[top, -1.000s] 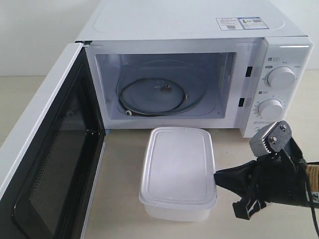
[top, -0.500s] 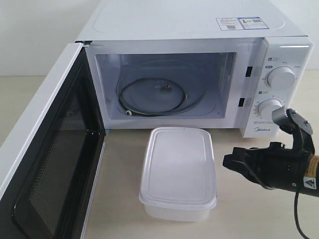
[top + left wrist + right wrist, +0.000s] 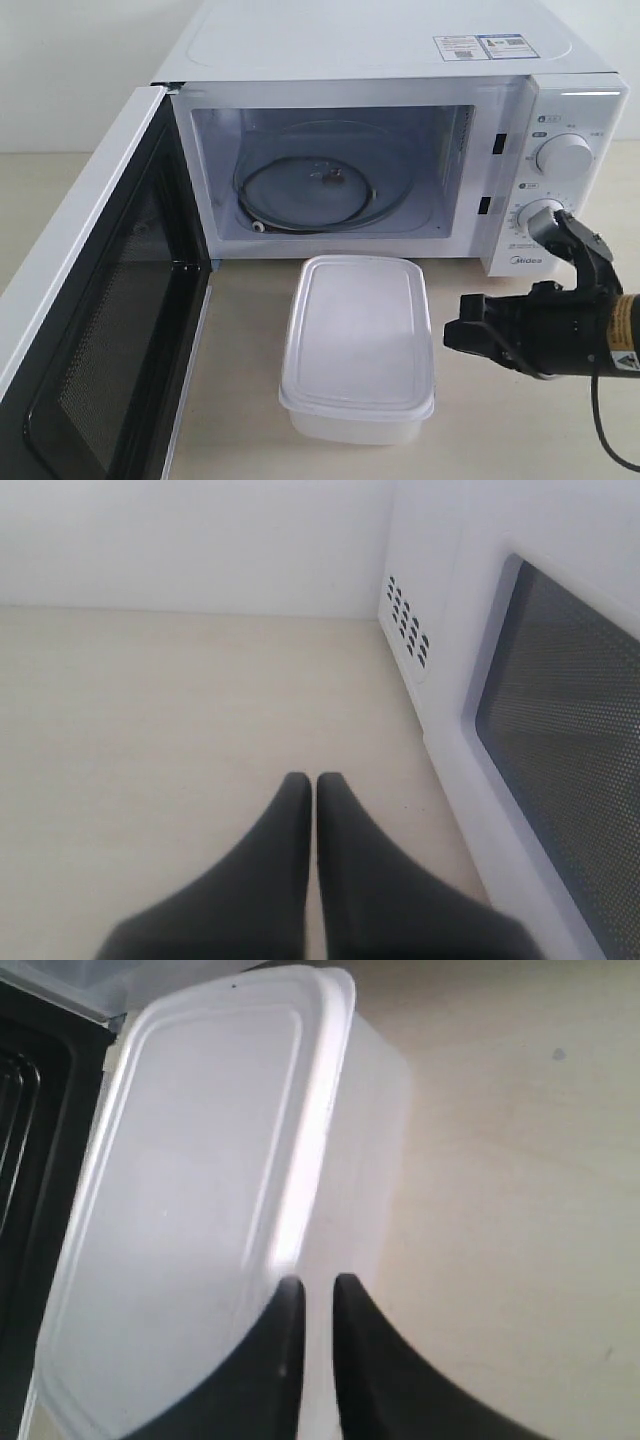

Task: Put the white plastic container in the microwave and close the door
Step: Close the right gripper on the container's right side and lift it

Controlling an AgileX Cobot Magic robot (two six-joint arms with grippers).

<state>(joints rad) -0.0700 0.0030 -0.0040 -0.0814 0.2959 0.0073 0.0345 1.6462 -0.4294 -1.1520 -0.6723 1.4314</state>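
At the far left the door (image 3: 90,300) stands swung wide open, its black inner frame and dark window facing the cavity, its lower edge reaching toward the near side of the pale worktop (image 3: 240,380). On the outer side of that door, the left wrist view shows the left claw (image 3: 312,780) over bare worktop, beside the door's mesh-patterned window. Its two dark fingers are pressed together with only a hairline between them and hold nothing. Rightward, the microwave (image 3: 380,50) sits at the back of the worktop with its cavity open to view. The glass turntable (image 3: 320,190) lies flat on the cavity floor with nothing on it. Directly in front of the cavity opening, outside the oven, the white plastic container (image 3: 358,345) rests upright on the worktop with its lid on, its short end toward the oven. Just beside its right long side, about halfway along, the right claw (image 3: 452,335) points at it at a downward slant from the right. The right wrist view shows its fingers (image 3: 285,1340) parted by a narrow gap with nothing between them, the tips at the lid's rim. Whether they touch the box cannot be told. Behind that arm, two round knobs (image 3: 563,155) sit one above the other on the oven's right panel.
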